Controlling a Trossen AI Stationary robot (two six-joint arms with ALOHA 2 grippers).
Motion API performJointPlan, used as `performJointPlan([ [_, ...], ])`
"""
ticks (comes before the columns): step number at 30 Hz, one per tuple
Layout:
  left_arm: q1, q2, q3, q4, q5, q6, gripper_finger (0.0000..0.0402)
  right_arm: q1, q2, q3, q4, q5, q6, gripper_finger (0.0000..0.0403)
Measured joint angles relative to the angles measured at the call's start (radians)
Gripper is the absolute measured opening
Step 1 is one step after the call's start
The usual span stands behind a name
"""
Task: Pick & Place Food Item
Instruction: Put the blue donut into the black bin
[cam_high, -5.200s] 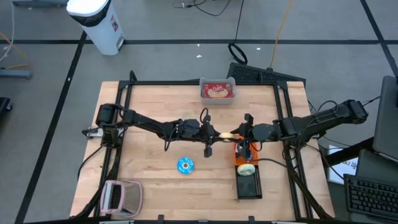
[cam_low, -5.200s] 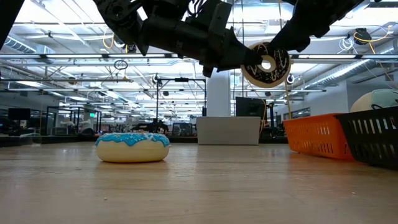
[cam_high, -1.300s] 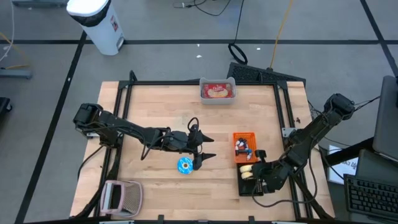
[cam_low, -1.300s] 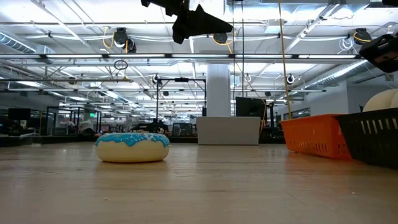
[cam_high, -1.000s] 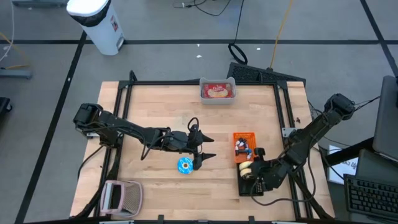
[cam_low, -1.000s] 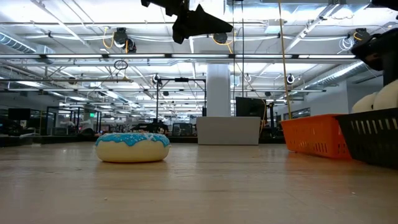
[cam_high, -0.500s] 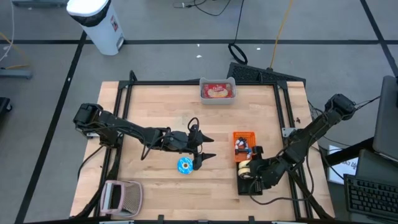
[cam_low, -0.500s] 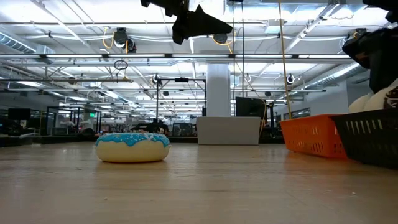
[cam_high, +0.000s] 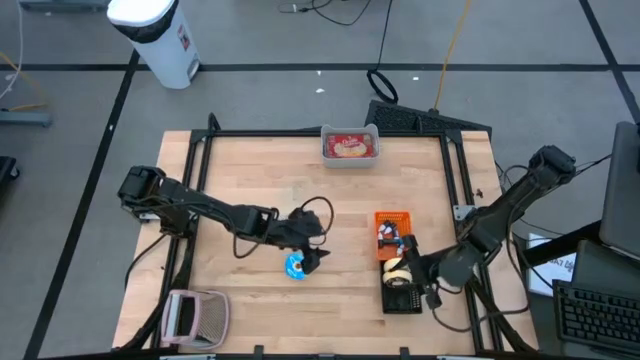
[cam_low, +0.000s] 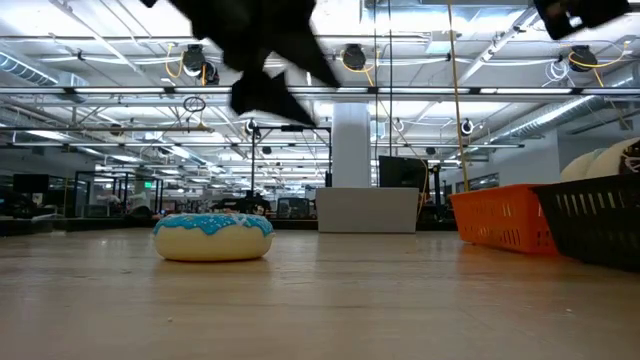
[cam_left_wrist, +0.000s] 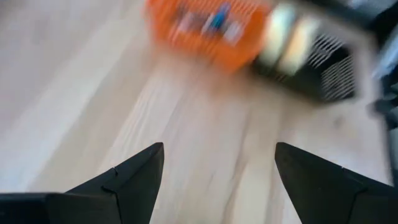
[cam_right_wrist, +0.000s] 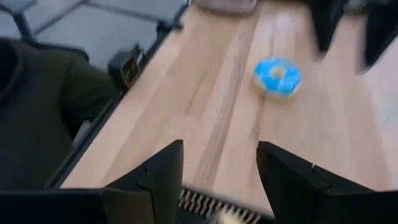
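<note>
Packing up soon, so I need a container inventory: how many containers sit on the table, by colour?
Orange basket: 1
Black basket: 1
Grey tub: 1
Pink basket: 1
Total: 4

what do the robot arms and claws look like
Both arms are dark, slim and jointed, with black cables looping along them. The left claw and right claw each end in two flat black fingers tapering to points. No markings are readable on them.
</note>
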Motion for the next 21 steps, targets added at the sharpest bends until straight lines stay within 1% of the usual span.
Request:
performJointPlan([
  [5, -0.042, 0.022, 0.000, -0.272, -0.001, -0.224, 0.0310, -0.009, -0.028, 0.000, 0.085, 0.016, -0.128, 0.0194],
  [7, -0.068, 0.031, -0.005, -0.346, -0.002, -0.288, 0.0310, -0.019, -0.035, 0.000, 0.110, 0.015, -0.163, 0.0194],
  [9, -0.091, 0.034, -0.023, -0.382, -0.004, -0.331, 0.0310, -0.032, -0.039, 0.000, 0.133, 0.016, -0.197, 0.0194],
  [11, -0.110, 0.034, -0.052, -0.379, -0.004, -0.364, 0.0310, -0.049, -0.040, 0.000, 0.137, 0.016, -0.236, 0.0194],
  [15, -0.134, 0.034, -0.118, -0.316, -0.001, -0.430, 0.0310, -0.101, -0.040, 0.000, 0.141, 0.016, -0.289, 0.0194],
  [21, -0.128, 0.034, -0.233, -0.089, 0.003, -0.479, 0.0310, -0.199, -0.040, 0.000, 0.149, 0.012, -0.293, 0.0194],
])
